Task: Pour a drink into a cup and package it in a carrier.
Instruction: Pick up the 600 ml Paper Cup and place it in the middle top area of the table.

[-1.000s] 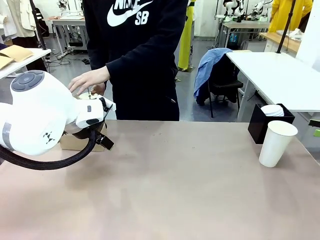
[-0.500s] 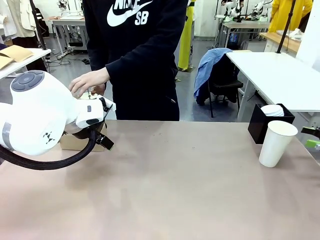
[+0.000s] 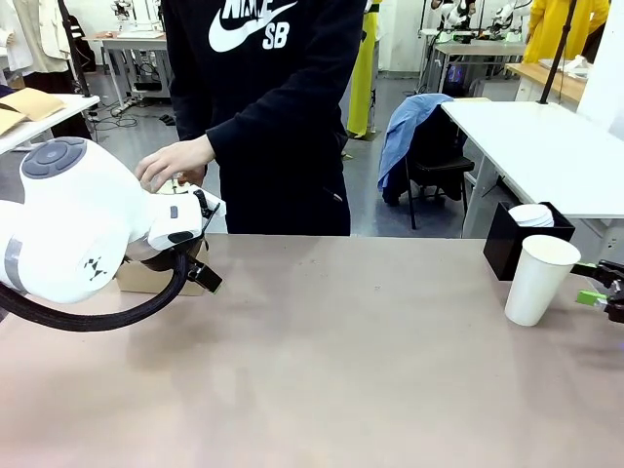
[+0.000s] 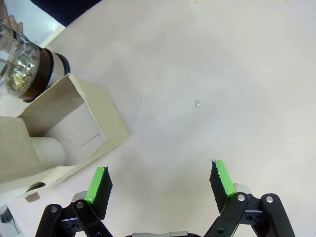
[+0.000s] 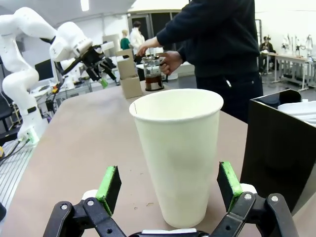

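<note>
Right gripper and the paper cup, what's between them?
Nothing: in the right wrist view the right gripper stands open with the cup just ahead, bare table between.

The front camera sits raised at the robot's edge of the desk and faces slantingly down across it to the person opposite. The left wrist camera looks steeply down past the left pincer, close over the desk. The right wrist camera lies low, near level along the desk, close to the cup. Front and right wrist views share the cup, the person and the left arm.
</note>
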Tool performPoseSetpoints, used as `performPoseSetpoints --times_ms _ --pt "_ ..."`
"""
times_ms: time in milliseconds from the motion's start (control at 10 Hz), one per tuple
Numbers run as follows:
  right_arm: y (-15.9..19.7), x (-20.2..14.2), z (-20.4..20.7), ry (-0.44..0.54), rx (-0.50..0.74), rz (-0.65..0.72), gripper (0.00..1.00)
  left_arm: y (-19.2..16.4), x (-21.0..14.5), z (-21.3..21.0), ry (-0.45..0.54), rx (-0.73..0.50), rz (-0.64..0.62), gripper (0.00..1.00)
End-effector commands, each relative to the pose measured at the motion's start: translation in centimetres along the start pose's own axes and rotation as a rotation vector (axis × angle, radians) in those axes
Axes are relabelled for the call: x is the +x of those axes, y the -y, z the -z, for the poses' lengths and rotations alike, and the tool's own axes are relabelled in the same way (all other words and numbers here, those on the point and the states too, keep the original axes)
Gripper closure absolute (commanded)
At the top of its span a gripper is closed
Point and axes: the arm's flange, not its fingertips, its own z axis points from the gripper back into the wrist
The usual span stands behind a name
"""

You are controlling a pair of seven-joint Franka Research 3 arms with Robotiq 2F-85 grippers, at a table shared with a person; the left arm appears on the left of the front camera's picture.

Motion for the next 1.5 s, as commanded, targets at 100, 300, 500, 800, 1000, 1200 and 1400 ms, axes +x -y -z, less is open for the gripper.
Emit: performPoseSetpoints --times_ms 100,300,500,800,1000,1200,1400 --pt "-0.1 -0.4 2.4 0.022 -0.07 -0.036 0.0 0.0 0.0 0.0 0.0 -0.001 0.0 0.0" --pt "0.1 -0.7 3.4 0.036 -0.08 -0.037 0.0 0.0 0.0 0.0 0.0 -0.001 0.0 0.0" --pt "0.4 -1.1 4.6 0.029 -0.075 -0.034 0.0 0.0 0.0 0.0 0.0 -0.001 0.0 0.0" --pt "0.6 -1.5 6.4 0.012 -0.054 -0.005 0.0 0.0 0.0 0.0 0.0 -0.001 0.0 0.0" --pt "1.0 -1.8 7.4 0.004 -0.043 0.011 0.0 0.0 0.0 0.0 0.0 -0.001 0.0 0.0" --pt "1.2 -2.1 7.4 0.011 -0.04 0.034 0.2 0.0 0.0 0.0 0.0 -0.001 0.0 0.0" --pt "0.6 -2.2 7.1 0.005 -0.013 0.021 0.16 0.0 0.0 0.0 0.0 -0.001 0.0 0.0"
